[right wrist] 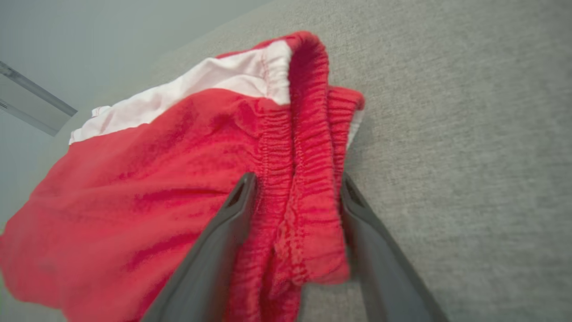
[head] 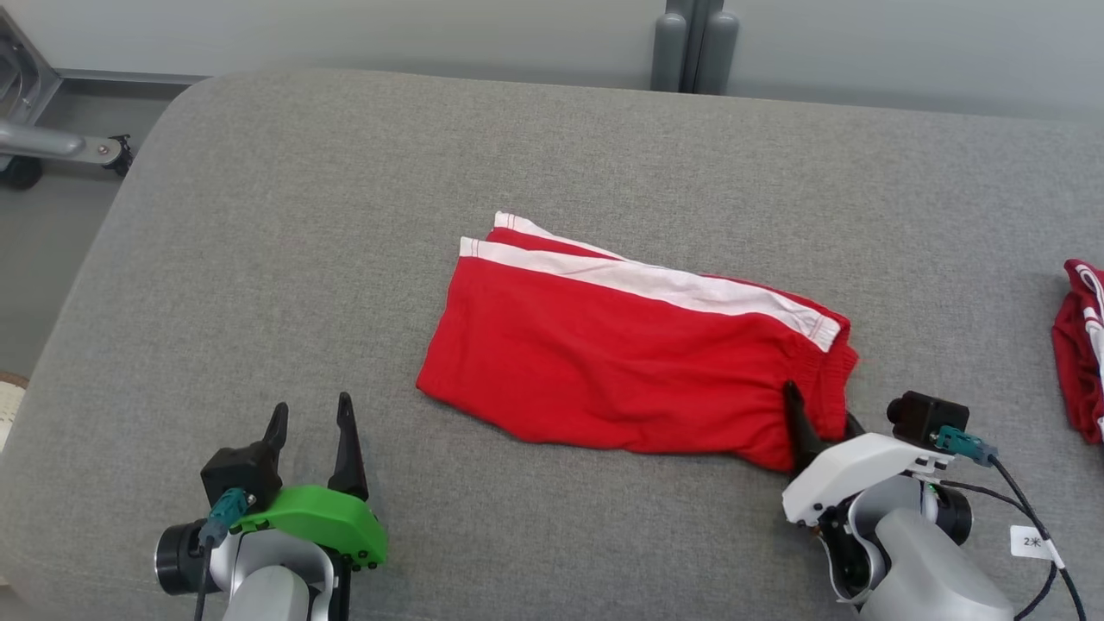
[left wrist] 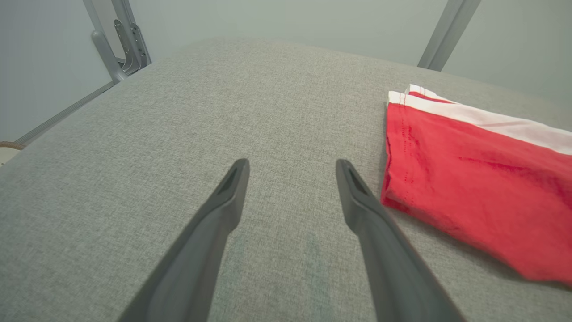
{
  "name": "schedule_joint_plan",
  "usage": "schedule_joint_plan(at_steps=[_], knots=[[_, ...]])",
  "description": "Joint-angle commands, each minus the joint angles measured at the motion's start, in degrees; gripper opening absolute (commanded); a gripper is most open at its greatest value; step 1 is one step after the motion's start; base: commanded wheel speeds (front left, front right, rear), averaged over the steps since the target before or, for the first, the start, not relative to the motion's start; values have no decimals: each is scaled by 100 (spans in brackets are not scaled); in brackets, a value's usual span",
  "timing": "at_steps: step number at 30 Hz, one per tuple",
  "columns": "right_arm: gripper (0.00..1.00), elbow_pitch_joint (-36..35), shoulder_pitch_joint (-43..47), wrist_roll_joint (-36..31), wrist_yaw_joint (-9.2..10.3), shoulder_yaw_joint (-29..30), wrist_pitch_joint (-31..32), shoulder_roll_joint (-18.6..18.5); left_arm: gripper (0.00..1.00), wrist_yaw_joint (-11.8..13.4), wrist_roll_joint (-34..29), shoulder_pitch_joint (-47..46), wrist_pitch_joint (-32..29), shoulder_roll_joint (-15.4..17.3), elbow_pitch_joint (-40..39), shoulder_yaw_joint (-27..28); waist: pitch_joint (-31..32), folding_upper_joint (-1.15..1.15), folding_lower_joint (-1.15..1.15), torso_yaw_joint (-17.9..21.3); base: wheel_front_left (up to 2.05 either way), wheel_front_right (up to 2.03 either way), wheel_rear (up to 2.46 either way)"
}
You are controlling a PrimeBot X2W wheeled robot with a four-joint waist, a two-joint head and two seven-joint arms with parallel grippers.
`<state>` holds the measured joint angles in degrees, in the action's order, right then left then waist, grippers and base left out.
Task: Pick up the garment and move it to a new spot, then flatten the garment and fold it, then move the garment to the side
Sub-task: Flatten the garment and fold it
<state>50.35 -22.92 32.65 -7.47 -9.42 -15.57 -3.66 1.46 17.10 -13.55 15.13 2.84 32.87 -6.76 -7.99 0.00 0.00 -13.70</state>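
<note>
We start with the wide grey woven-fabric tabletop [head: 259,216], which carries everything here. Near its middle lie the red cotton shorts with a white side stripe [head: 604,354]. They are flat and doubled over lengthwise, leg hems toward our left and waist toward our right. At the far right edge, well apart, sits a second bunched red-and-white garment [head: 1078,354], which we leave alone.

Our left gripper [left wrist: 290,163] hovers over bare fabric just beside the hemmed leg end [left wrist: 393,147], its fingers spread wide and holding nothing. Our right gripper [right wrist: 296,179] is at the other end. Its fingers are apart and straddle the gathered elastic waistband [right wrist: 308,134], one on each side, not yet pinched together.

We judge the step in hand to be taking hold of the waist end, for a further fold. To do it well, we should get all the stacked waistband layers between the fingers before closing, since the lower layer peeks out to one side. We should bite deep enough to hold past the elastic. We should also keep the left gripper off the hems, so that end stays flat on the table and the fold does not slide open.
</note>
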Motion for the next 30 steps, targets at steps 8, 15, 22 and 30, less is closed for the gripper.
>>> schedule_joint_plan(at_steps=[8,15,22,30], knots=[[0,-172,-106,856,-2,-335,52,-74,100,-30,-37,59,-5,17,-62,-94,38,0,0,-75,0,0,0],[0,-521,-117,1308,0,-350,44,-661,100,-88,-6,228,-5,16,-95,-172,93,0,0,44,0,0,0],[0,-1293,-472,1785,-1,-1102,452,-1250,100,-59,124,207,-5,18,-168,-440,121,0,0,149,0,0,0],[0,-2061,-888,2298,-1,-2132,1275,-1062,100,3,341,125,-5,16,-198,-802,107,0,0,-182,0,0,0]])
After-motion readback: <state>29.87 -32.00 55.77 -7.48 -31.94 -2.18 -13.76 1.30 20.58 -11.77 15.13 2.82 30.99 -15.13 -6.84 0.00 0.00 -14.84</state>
